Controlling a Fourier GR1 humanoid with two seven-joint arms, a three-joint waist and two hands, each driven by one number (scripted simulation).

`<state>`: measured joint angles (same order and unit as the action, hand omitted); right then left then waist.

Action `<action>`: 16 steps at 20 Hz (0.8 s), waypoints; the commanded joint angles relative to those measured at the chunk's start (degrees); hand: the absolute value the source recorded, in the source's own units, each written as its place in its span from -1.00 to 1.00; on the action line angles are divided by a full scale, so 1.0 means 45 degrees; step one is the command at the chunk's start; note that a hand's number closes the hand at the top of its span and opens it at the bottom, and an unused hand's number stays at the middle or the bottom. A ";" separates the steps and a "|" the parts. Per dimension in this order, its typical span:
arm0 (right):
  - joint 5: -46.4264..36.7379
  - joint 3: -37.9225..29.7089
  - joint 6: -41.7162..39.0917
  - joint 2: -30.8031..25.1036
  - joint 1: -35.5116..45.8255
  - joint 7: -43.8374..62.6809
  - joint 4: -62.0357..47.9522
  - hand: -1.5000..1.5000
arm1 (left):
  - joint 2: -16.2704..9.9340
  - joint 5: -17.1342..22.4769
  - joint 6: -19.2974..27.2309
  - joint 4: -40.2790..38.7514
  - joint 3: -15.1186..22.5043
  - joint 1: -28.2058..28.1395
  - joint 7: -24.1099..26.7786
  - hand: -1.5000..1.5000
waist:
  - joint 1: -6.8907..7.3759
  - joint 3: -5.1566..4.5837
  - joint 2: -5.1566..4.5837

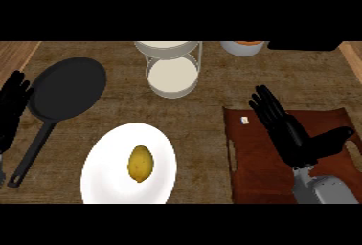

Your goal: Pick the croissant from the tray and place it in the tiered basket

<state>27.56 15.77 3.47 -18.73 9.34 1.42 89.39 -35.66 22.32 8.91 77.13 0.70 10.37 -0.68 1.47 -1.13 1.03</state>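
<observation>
Found the tray (254,167) lying flat on the desk (205,119) at the near right, dark brown, its long side running left to right. Saw the right hand (300,141) over the tray's right half, palm up, fingers (272,112) straight, spread and aimed up-left toward the tray's far left corner, thumb stuck out to the right, gripping nothing. Could not make out the croissant anywhere; could not tell whether it lay hidden beneath that hand, so could give neither its heading nor its long axis. Noted only a small white scrap (244,120) on the tray's far left corner, just beside the fingertips and apart from them.

Spotted the basket (173,76) beyond the tray and to its left, two round pale tiers in a wire frame, both bare. Saw a white plate (96,167) left of the tray, near it but not touching, carrying a yellow oval thing (140,163) whose long axis ran straight away from the robot. Found a black pan (67,88) farther left of the tray, past the plate, handle slanting back toward the near left. Saw the left hand (14,107) well left of the tray at the edge, open, fingers up, resting. Noted a bowl (243,48) and a black block (304,45) past the tray's far edge.
</observation>
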 commanded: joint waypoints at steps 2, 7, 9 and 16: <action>-0.1228 -0.1194 0.1820 0.0123 0.1393 -0.0258 -0.1854 -1.00 | 0.1064 -0.0265 -0.0047 0.0908 0.0840 -0.0401 0.0450 0.00 | -0.0084 0.0250 -0.0263; -0.4693 -0.1765 0.5729 -0.1998 0.1440 0.0668 -0.4058 -1.00 | 0.2149 -0.0311 -0.1158 0.0932 0.2457 -0.0288 0.0903 0.00 | -0.0339 0.0017 -0.0627; -0.3552 -0.2711 0.7272 0.0482 0.2606 0.0230 -0.5062 -1.00 | 0.3152 -0.0719 -0.1235 0.0459 0.3383 -0.0123 0.1343 0.00 | -0.0141 0.0241 -0.0535; -0.6363 -0.1370 0.8590 -0.0524 0.4107 0.0607 -0.5501 -1.00 | 0.4161 -0.1700 -0.0429 0.0130 0.3973 -0.0580 0.1777 0.00 | -0.0347 0.0223 -0.0188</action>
<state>5.42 5.98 39.47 -16.88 26.29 -1.19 64.20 -19.72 16.61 5.40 78.12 16.70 8.95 6.38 0.72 -0.10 -0.42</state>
